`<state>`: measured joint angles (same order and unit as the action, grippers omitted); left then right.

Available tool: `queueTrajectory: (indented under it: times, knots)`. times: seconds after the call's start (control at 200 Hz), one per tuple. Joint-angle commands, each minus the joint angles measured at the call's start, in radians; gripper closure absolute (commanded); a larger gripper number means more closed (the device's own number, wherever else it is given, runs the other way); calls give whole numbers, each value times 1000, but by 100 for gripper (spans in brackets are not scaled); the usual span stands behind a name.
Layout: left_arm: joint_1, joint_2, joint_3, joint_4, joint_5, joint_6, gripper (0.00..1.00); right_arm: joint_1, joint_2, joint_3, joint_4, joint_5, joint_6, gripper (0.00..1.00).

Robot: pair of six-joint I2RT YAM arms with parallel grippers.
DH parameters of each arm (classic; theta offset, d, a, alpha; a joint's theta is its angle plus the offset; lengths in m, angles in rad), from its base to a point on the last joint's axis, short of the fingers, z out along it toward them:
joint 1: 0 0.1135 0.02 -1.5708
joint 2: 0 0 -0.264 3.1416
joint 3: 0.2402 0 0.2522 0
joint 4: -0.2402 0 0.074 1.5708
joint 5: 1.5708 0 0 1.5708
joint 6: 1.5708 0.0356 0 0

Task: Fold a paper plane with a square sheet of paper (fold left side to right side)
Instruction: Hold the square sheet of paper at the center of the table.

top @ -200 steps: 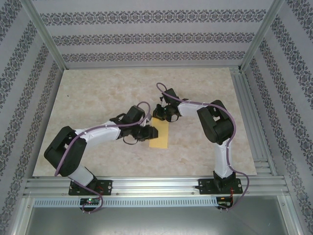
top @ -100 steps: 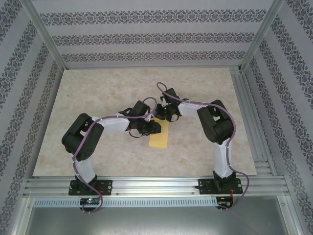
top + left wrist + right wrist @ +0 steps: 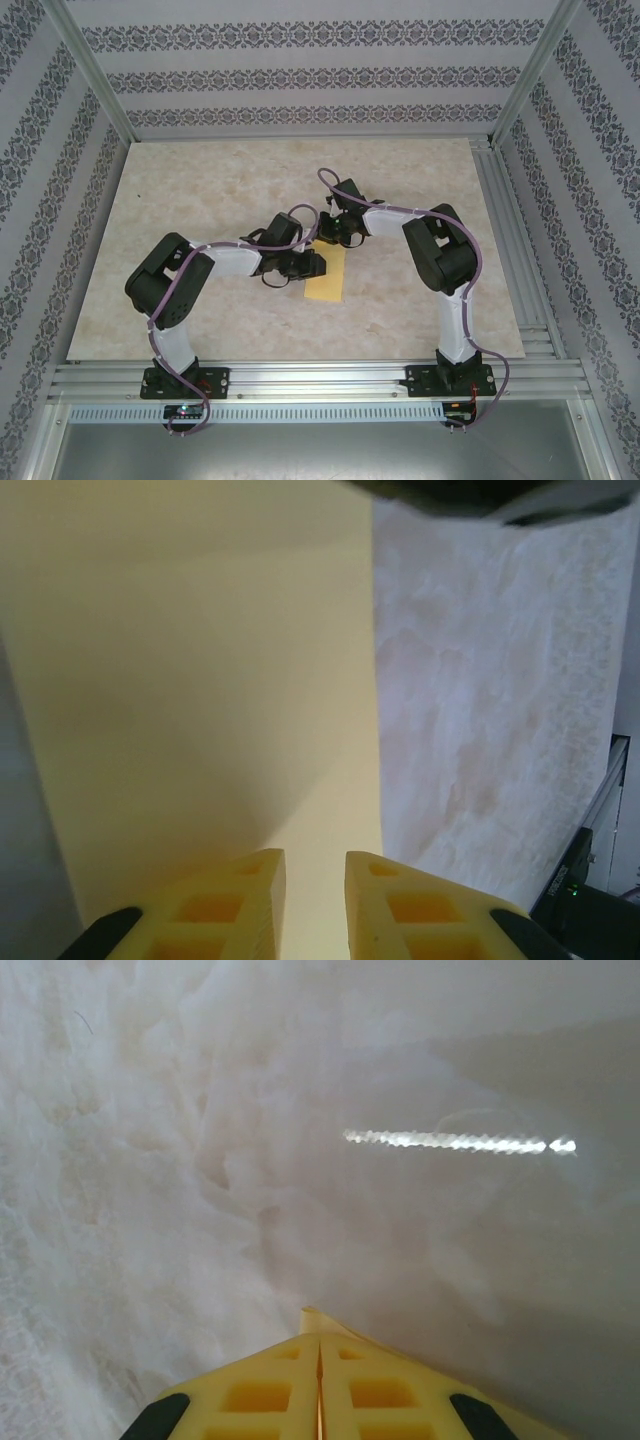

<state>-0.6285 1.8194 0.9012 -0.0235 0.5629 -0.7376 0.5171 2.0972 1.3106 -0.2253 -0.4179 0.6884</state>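
**Item 1. Thin, matte yellow-orange sheet of paper** (image 3: pixel 328 281): lies flat as an upright rectangle, slightly right of the middle of the surface. The near short edge and the right long edge are uncovered. The far edge is under the right end effector, and the left long edge is under the left end effector. The left wrist view shows the right edge as one straight line against the bare surface.

**Item 2. Left end effector** (image 3: pixel 312 265): comes in from the left, low over the sheet's left margin. Its yellow fingers (image 3: pixel 240 900) stand a narrow gap apart. Paper shows through the gap and nothing is pinched between them.

**Item 3. Right end effector** (image 3: pixel 336 237): sits at the sheet's far end. In its wrist view the fingers meet in a single seam, fully closed. Whether a paper edge is caught in the seam cannot be told.

**Item 4. Pale marbled surface** (image 3: pixel 200 200): wide open room to the left, to the far side, and to the right of the sheet, and a narrower strip toward the near side.

**Item 5. Boundaries**: grooved aluminium rails (image 3: pixel 320 378) along the near edge, more rail (image 3: pixel 508 230) down the right side, and patterned grey-and-white walls (image 3: pixel 300 75) on three sides.
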Motion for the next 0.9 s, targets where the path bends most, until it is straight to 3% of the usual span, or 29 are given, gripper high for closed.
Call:
queueTrajectory:
  times: [0.0,0.35,0.455,0.704,0.804,0.899]
  knots:
    - [-2,-8,-32,-92,-4,-16,77,6,36,9,-24,55,6,92]
    - [-4,13,-67,-30,6,-49,76,3,31,5,-10,49,10,92]
    - [-5,23,-83,-20,0,-57,77,-5,-14,11,-13,49,1,88]
    - [-6,27,-82,-27,-4,-58,76,-38,-248,-55,-49,88,-63,69]
    - [-7,27,-76,-34,-6,-55,76,-41,-360,-159,-66,87,-71,69]
    - [-8,25,-67,-45,-9,-51,76,-27,-474,-300,-59,73,-55,78]
